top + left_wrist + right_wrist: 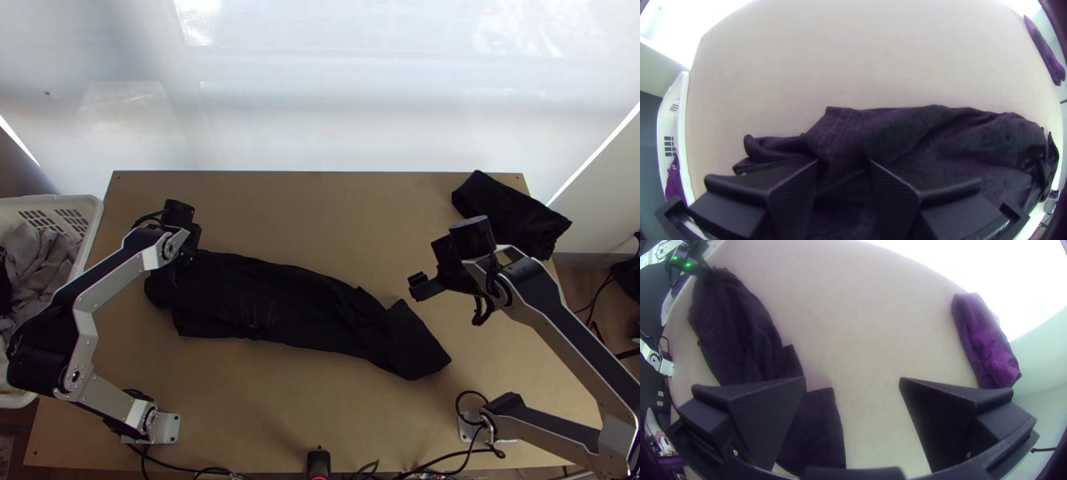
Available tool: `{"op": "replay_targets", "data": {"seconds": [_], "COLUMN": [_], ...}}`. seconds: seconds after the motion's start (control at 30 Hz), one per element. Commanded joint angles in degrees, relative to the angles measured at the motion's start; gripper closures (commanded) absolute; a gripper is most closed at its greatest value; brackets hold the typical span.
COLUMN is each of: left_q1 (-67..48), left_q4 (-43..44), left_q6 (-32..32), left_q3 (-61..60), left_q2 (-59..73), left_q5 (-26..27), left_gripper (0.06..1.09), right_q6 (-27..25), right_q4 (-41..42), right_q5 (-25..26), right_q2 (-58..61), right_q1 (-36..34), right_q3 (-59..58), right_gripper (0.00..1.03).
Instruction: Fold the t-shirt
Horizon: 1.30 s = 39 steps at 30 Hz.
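Top view, black t-shirt (304,308) lying long and rumpled, my left gripper (186,253) parted over one end, my right gripper (418,286) spread wide near the other

The shirt (272,304) lay lengthwise on the desk (344,224); behind and right of it, at the far right corner, a cloth (512,212) jutted past the edge; just left of the desk stood a basket (94,220), laundry (40,260) inside.

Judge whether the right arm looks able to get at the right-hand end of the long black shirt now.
Probably yes: the right gripper is open near the shirt's right-hand end, and nothing lies over that end. The other black cloth sits at the far right, out of the way.
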Motion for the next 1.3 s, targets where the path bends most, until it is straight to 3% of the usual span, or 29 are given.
{"op": "replay_targets", "data": {"seconds": [0.0,0.1,0.3,0.67,1.07,1.27], "left_q1": [-0.8,-1.1,-1.6,-4.8,-5.3,-5.3], "left_q4": [1.6,1.7,0.4,-7.0,-7.6,-7.6], "left_q6": [0.0,0.0,0.0,0.0,0.0,0.0], "left_q3": [0.4,0.7,2.5,21.2,25.1,24.9], "left_q2": [1.2,-0.1,-6.4,-12.7,-11.9,-11.6], "left_q5": [2.0,1.9,2.0,2.1,2.1,2.0], "left_gripper": [0.80,1.05,1.05,1.05,1.05,1.05], "right_q6": [-0.3,-0.8,-1.4,-2.3,-1.9,-1.9], "right_q4": [-0.4,-1.7,-3.4,-4.3,-10.5,-9.6], "right_q5": [0.0,0.0,-0.7,-0.8,-1.4,-2.3], "right_q2": [-0.7,-0.8,-0.2,7.7,6.5,6.8], "right_q1": [0.1,0.6,6.7,6.3,13.4,15.4], "right_q3": [0.1,-0.3,-3.3,9.0,-2.7,-3.5], "right_gripper": [0.05,0.05,0.05,0.05,0.05,0.07]}}
